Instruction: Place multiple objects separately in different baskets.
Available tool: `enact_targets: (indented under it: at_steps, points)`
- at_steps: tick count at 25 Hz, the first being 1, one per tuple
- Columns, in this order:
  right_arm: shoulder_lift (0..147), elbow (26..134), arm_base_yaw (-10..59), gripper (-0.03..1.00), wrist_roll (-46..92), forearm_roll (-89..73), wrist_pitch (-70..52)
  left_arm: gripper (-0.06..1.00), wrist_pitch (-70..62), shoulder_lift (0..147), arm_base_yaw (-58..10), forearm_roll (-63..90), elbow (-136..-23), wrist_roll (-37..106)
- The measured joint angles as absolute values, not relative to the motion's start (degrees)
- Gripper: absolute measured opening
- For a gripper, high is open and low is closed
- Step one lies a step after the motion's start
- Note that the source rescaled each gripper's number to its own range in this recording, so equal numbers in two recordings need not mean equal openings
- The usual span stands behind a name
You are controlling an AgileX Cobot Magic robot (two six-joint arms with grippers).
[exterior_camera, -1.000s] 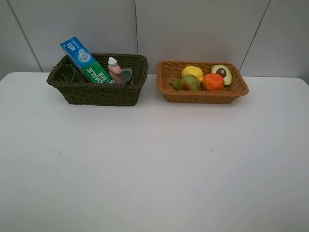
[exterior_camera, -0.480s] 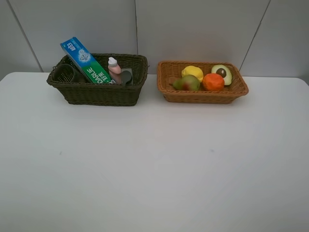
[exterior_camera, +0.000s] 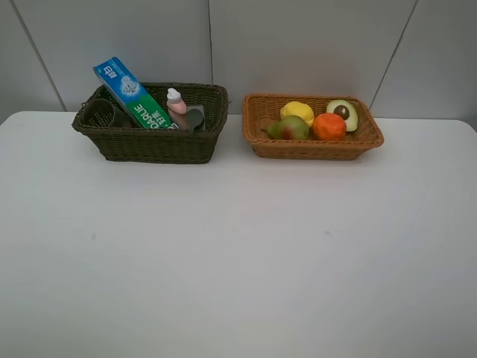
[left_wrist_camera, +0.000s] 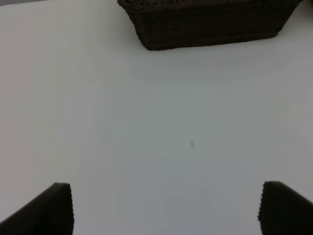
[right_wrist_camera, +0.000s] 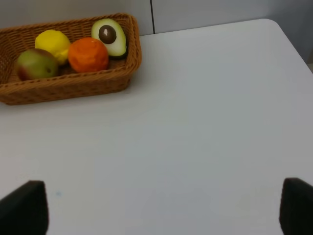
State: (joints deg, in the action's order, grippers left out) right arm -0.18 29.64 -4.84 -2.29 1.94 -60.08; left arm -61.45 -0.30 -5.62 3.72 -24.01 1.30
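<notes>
nothing has changed over the last second: the overhead view shows the same layout as before, with no item shifted and no arm entering. that stillness reads as the sorting being finished, or at least with nothing left loose on the table (exterior_camera: 238,253).

the dark basket (exterior_camera: 153,142) sits at the back left and holds the toiletries. the toothpaste box (exterior_camera: 133,93) leans up out of it over the rear rim, the pink bottle (exterior_camera: 177,106) stands beside it, the pump bottle (exterior_camera: 195,118) lies just next to that, and the cup (exterior_camera: 98,113) is at the far left end, hard to make out against the weave. the tan basket (exterior_camera: 313,145) stands just beside it on the right and holds the fruit: pear (exterior_camera: 289,127) at the front left, lemon (exterior_camera: 297,112) behind it, orange (exterior_camera: 329,126) just off the pear's right side, avocado (exterior_camera: 343,114) propped at the right rear. each group has its own basket, so the task looks complete.

both arms are out of the overhead view, drawn back toward the near edge. the left claw (left_wrist_camera: 166,208) hangs over bare table with its fingers spread wide and empty, facing the dark basket from well apart. the right claw (right_wrist_camera: 164,208) is likewise released and holds nothing, its fingers at the two sides of its view, aimed toward the tan basket from well apart.
</notes>
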Motion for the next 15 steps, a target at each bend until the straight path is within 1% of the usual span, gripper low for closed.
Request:
enact_targets:
  at_steps: [15]
  points:
    - [-0.18,29.64,-4.84,1.00,-2.29,1.94,-60.08,1.00,-61.45,-0.30,-5.62,3.72,-24.01,1.30]
